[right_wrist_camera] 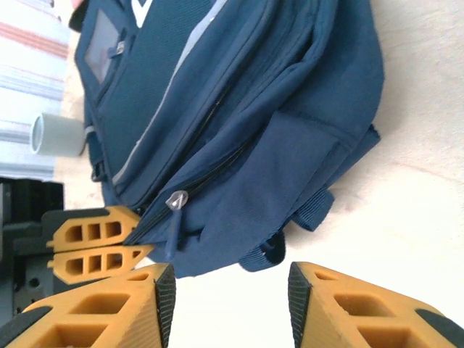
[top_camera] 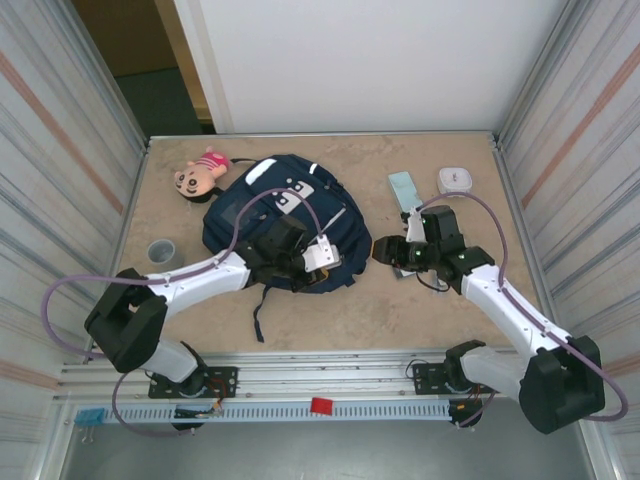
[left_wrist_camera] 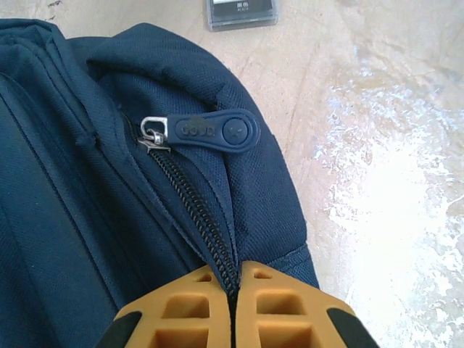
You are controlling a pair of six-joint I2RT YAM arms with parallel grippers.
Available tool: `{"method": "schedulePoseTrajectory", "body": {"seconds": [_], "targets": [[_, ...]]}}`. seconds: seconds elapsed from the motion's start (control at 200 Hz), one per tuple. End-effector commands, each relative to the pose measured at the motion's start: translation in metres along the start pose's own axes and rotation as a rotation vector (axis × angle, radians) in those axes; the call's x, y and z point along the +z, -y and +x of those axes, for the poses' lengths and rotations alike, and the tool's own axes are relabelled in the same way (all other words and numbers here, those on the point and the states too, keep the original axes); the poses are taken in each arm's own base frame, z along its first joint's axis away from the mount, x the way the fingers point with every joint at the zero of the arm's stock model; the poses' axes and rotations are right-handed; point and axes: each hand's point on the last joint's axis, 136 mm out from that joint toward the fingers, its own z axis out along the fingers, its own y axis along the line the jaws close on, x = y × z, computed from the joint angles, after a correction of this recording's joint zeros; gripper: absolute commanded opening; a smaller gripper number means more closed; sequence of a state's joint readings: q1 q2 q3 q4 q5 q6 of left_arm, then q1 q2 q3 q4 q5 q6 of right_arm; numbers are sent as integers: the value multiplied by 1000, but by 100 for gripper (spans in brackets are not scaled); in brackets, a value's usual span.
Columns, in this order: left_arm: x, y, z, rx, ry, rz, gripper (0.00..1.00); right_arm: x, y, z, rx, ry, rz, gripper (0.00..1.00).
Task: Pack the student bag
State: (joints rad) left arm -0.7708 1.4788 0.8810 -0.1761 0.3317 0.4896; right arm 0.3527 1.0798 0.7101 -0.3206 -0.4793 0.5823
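Apparently the student bag point(top_camera: 310, 205) runs far-left to near-right.

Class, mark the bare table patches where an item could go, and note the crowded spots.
Free: the near strip between bag and rail; the gap between bag and teal card. Crowded: the bag's right edge, where left gripper and right gripper sit.

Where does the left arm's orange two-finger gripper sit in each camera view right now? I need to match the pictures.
Top external: left gripper near centre, over the lower right edge of the navy-blue fabric backpack.
Left wrist: bottom centre, shut on the backpack's zip seam.
Right wrist: lower left, at the backpack's edge.
Shared landmark: the backpack.
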Motion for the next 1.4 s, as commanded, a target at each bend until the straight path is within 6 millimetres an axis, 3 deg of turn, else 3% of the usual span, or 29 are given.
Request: {"method": "schedulePoseTrajectory", "body": {"seconds": [0.0, 0.356, 0.702, 0.927, 1.052, 1.168, 1.398], "targets": [[-16, 8, -32, 43, 147, 55, 0, -2, -17, 9, -38, -29, -78, 47], [-20, 7, -33, 34, 178, 77, 0, 30, -42, 25, -190, -167, -84, 49], [-20, 4, -37, 36, 192, 80, 0, 71, -46, 25, -198, -271, -60, 47], [-23, 2, -39, 48, 197, 67, 0, 89, -39, 30, -189, -330, -42, 37], [-25, 1, -38, 52, 195, 53, 0, 92, -30, 34, -191, -350, 8, 25], [-26, -3, -36, 51, 181, 33, 0, 88, -16, 30, -183, -325, 97, 10], [-30, -5, -23, 55, 122, 8, 0, 67, 23, 6, -107, -250, 259, 3]]}}
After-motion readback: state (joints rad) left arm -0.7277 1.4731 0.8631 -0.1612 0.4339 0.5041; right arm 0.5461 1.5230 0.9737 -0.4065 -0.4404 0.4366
